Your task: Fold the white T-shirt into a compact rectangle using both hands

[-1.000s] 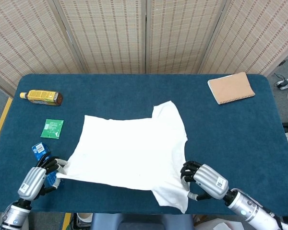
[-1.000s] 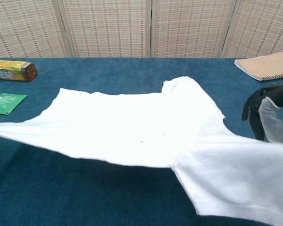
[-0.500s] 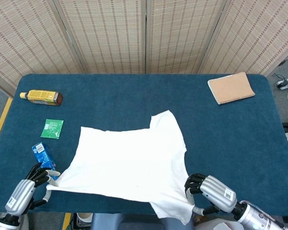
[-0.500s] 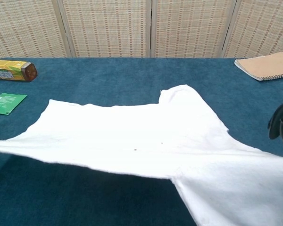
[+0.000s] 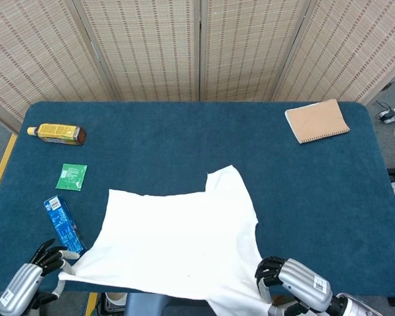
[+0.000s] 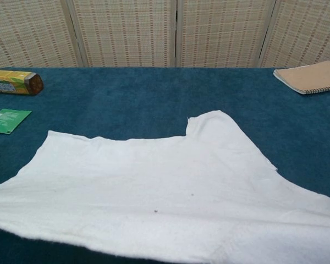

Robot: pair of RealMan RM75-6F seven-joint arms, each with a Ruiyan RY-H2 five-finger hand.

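Clearly you are at an early stage: the white T-shirt point(image 5: 178, 240) lies as one wide, unfolded sheet on the blue surface point(image 5: 184, 138), its near hem drawn to the front edge and seemingly over it. Your left hand point(image 5: 27, 283) holds the near left corner of the cloth, dark fingers point(image 5: 47, 253) curled onto it. Your right hand point(image 5: 296, 289) grips the near right part of the hem, fingers point(image 5: 268, 268) closed around the fabric. Neither hand appears in the chest view. One sleeve point(image 5: 227, 181) points toward the far side. No fold line shows yet, so every fold toward a compact rectangle remains. Well apart sit a bottle point(image 5: 56, 133), a green packet and a notebook point(image 5: 316, 120); a blue packet lies close by the cloth's left edge.
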